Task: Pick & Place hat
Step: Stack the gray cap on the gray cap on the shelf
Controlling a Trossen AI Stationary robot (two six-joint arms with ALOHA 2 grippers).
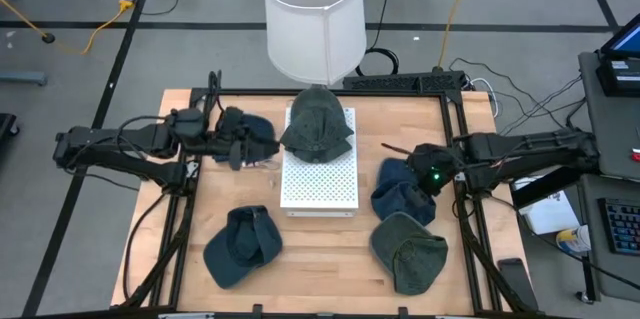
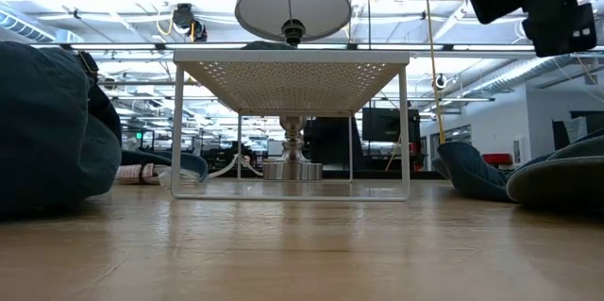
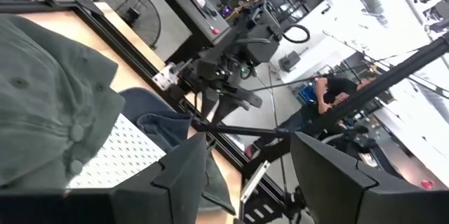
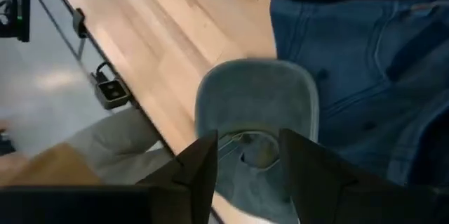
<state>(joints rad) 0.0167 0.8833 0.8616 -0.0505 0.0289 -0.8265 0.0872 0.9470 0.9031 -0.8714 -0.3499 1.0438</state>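
- Scene, high view: a white perforated stand (image 1: 318, 174) sits at frame centre with a green hat (image 1: 317, 127) resting on its upper end, below a white lamp shade (image 1: 313, 14).
- Other hats on the wooden table (image 1: 325, 249): a blue hat (image 1: 243, 247) lower left, an olive hat (image 1: 410, 250) lower right, a blue denim hat (image 1: 400, 191) right of the stand, and a dark blue hat (image 1: 252, 131) left of the stand.
- Right gripper (image 1: 430, 167): positioned right of centre, directly over the upper edge of the blue denim hat. In the right wrist view its fingers (image 4: 196, 171) stand parted above the table, short of the olive hat's grey brim (image 4: 256, 104); they pinch nothing yet.
- Left gripper (image 1: 238, 144): held left of the stand, beside the dark blue hat. In the left wrist view its fingers (image 3: 186, 175) are spread apart with nothing between them.
- Arm pose: both arms reach inward from the left and right frame edges, roughly level, forearms extended toward the stand.
- Step in hand (judgement): the right arm appears to be reaching for the blue denim hat.
- Advice: seat the brim well between the fingers before closing, grip the stiff brim rather than loose cloth, and lift straight up to clear the olive hat nearby.
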